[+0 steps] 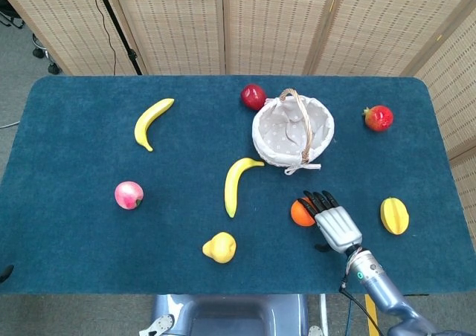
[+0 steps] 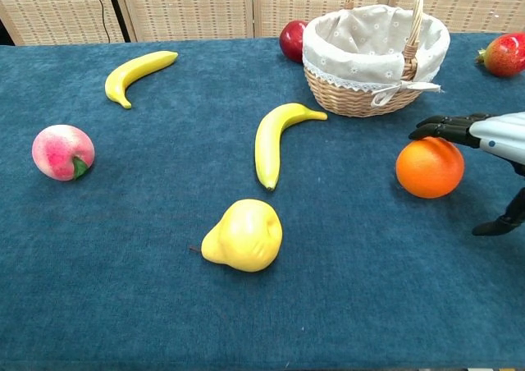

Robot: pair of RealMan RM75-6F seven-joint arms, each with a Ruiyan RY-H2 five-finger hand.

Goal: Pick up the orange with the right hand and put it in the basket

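The orange (image 1: 300, 214) (image 2: 428, 169) lies on the blue table, in front of the wicker basket (image 1: 265, 132) (image 2: 353, 93) with its white cloth lining. My right hand (image 1: 332, 221) (image 2: 484, 135) hovers over the orange's right side, its black fingers (image 2: 439, 127) stretched out across the top of the fruit and the thumb (image 2: 500, 222) held apart lower down. It holds nothing. I cannot tell whether the fingers touch the orange. My left hand shows only as a dark fingertip at the left edge of the head view.
Two bananas (image 1: 236, 183) (image 1: 151, 120), a peach (image 1: 128, 195), a yellow pear (image 1: 220, 247), a red apple (image 1: 252, 96) behind the basket, a red fruit (image 1: 378, 117) at far right and a yellow starfruit (image 1: 394, 215) right of my hand lie scattered on the table (image 1: 74, 150).
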